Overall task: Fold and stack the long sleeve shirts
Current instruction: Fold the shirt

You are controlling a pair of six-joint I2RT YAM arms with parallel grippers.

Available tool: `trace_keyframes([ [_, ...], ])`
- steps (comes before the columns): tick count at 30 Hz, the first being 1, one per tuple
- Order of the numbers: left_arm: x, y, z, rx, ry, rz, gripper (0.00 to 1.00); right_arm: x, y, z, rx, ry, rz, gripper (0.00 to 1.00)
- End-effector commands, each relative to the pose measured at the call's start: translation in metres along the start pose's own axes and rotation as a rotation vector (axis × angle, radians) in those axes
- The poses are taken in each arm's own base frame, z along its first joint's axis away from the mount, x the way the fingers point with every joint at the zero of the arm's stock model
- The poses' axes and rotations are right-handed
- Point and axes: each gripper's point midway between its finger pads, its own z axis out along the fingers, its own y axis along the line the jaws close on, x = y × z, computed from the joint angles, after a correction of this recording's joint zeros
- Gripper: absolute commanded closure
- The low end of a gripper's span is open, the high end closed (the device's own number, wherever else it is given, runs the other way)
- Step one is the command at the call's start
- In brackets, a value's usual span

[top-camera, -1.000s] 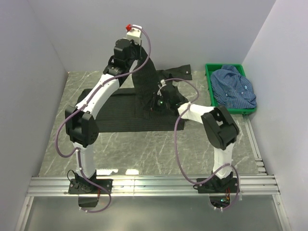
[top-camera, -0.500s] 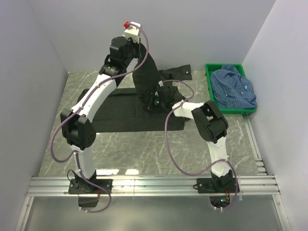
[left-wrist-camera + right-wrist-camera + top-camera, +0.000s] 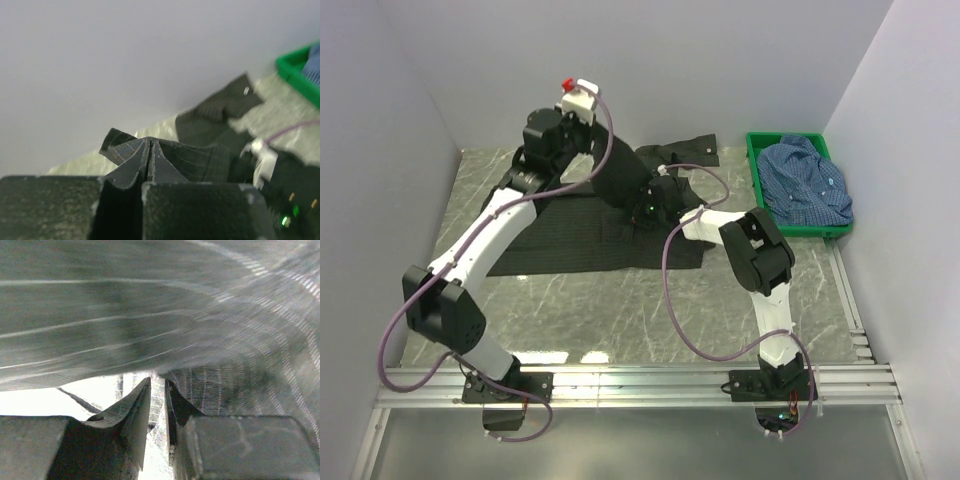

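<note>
The black long sleeve shirt [image 3: 570,238] lies spread across the middle of the marble table. My left gripper [image 3: 604,138] is raised above its back edge and shut on a pinched fold of it [image 3: 200,160], so a band of cloth hangs from the jaws down to the table. In the left wrist view the cloth fans out from my closed left gripper [image 3: 150,146]. My right gripper [image 3: 645,210] sits low on the shirt's right part. In its wrist view, striped cloth [image 3: 150,315] drapes over the right gripper [image 3: 157,390] and fills the narrow gap between the jaws. The blue checked shirt [image 3: 807,182] lies crumpled in the crate.
A green plastic crate [image 3: 753,170] stands at the back right against the wall, and its corner [image 3: 295,70] also shows in the left wrist view. One black sleeve [image 3: 692,150] trails toward the back wall. White walls close in the table on three sides.
My left arm has swung to the left and a little lower, pulling the held band of black cloth with it. The right gripper has stayed on the shirt.
</note>
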Motion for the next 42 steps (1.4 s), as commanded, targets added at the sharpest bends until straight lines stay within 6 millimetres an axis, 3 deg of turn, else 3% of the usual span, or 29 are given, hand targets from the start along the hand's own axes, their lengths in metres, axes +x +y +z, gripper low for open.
trace_keyframes([
  [1, -0.005, 0.008, -0.021, -0.036, -0.034, 0.048, 1.0, -0.017, 0.013, 0.0, -0.047, -0.049, -0.009, 0.75],
  [2, 0.008, 0.005, -0.024, -0.027, -0.019, 0.043, 0.99, -0.016, 0.014, -0.002, -0.056, -0.045, -0.016, 0.75],
  [3, 0.002, 0.006, -0.032, -0.026, -0.04, 0.043, 1.0, -0.01, 0.011, -0.005, -0.053, -0.035, -0.02, 0.75],
  [4, 0.015, 0.004, -0.036, -0.021, -0.02, 0.046, 0.99, -0.013, 0.019, -0.014, -0.075, -0.042, -0.036, 0.75],
  [6, 0.014, 0.006, -0.049, -0.024, -0.035, 0.059, 0.98, -0.007, 0.014, -0.025, -0.069, -0.036, -0.048, 0.75],
  [7, 0.029, 0.004, -0.054, -0.021, -0.003, 0.07, 0.98, -0.014, 0.023, -0.039, -0.086, -0.057, -0.07, 0.75],
  [9, 0.037, 0.008, -0.068, -0.036, 0.03, 0.089, 0.98, -0.014, 0.024, -0.061, -0.08, -0.072, -0.093, 0.75],
  [10, 0.052, 0.008, -0.073, -0.037, 0.064, 0.093, 0.98, -0.014, 0.024, -0.068, -0.074, -0.078, -0.106, 0.75],
  [11, 0.049, 0.008, -0.083, -0.041, 0.06, 0.078, 0.97, -0.012, 0.021, -0.076, -0.059, -0.074, -0.111, 0.75],
  [13, 0.075, 0.005, -0.097, -0.045, 0.126, 0.042, 0.96, -0.01, 0.022, -0.098, -0.061, -0.087, -0.132, 0.75],
  [15, 0.075, 0.002, -0.114, -0.049, 0.119, -0.001, 0.95, -0.003, 0.021, -0.119, -0.058, -0.088, -0.141, 0.75],
  [16, 0.099, -0.007, -0.124, -0.035, 0.181, -0.056, 0.92, -0.001, 0.02, -0.125, -0.056, -0.084, -0.151, 0.75],
  [18, 0.106, -0.022, -0.14, 0.011, 0.198, -0.131, 0.82, 0.009, 0.016, -0.142, -0.045, -0.069, -0.161, 0.75],
  [19, 0.129, -0.031, -0.15, 0.016, 0.268, -0.203, 0.8, 0.013, 0.016, -0.147, -0.046, -0.063, -0.171, 0.75],
  [21, 0.144, -0.045, -0.166, 0.043, 0.316, -0.279, 0.78, 0.019, 0.016, -0.163, -0.047, -0.068, -0.181, 0.75],
  [22, 0.164, -0.051, -0.176, 0.023, 0.368, -0.358, 0.76, 0.021, 0.015, -0.168, -0.044, -0.069, -0.195, 0.75],
  [24, 0.181, -0.055, -0.196, -0.014, 0.426, -0.447, 0.71, 0.022, 0.014, -0.183, -0.032, -0.092, -0.209, 0.75],
  [28, 0.214, -0.052, -0.23, -0.197, 0.525, -0.722, 0.4, 0.025, 0.006, -0.201, -0.005, -0.106, -0.232, 0.74],
  [30, 0.219, -0.053, -0.239, -0.222, 0.537, -0.784, 0.33, 0.028, 0.003, -0.206, -0.001, -0.111, -0.237, 0.74],
  [35, 0.223, -0.043, -0.231, -0.396, 0.554, -0.938, 0.15, 0.025, -0.006, -0.209, 0.048, -0.117, -0.267, 0.74],
  [36, 0.213, -0.041, -0.223, -0.404, 0.546, -0.946, 0.14, 0.023, -0.006, -0.209, 0.056, -0.114, -0.291, 0.74],
  [38, 0.225, -0.039, -0.207, -0.452, 0.623, -0.941, 0.13, 0.02, -0.005, -0.21, 0.069, -0.111, -0.315, 0.73],
  [39, 0.21, -0.035, -0.193, -0.45, 0.612, -0.943, 0.13, 0.018, -0.004, -0.211, 0.07, -0.11, -0.338, 0.72],
  [40, 0.229, -0.031, -0.181, -0.498, 0.683, -0.934, 0.13, 0.017, -0.003, -0.213, 0.075, -0.107, -0.348, 0.72],
  [41, 0.231, -0.028, -0.173, -0.52, 0.707, -0.94, 0.14, 0.017, -0.004, -0.214, 0.083, -0.105, -0.357, 0.71],
  [42, 0.215, -0.026, -0.155, -0.508, 0.698, -0.966, 0.14, 0.016, -0.004, -0.216, 0.091, -0.107, -0.374, 0.71],
])
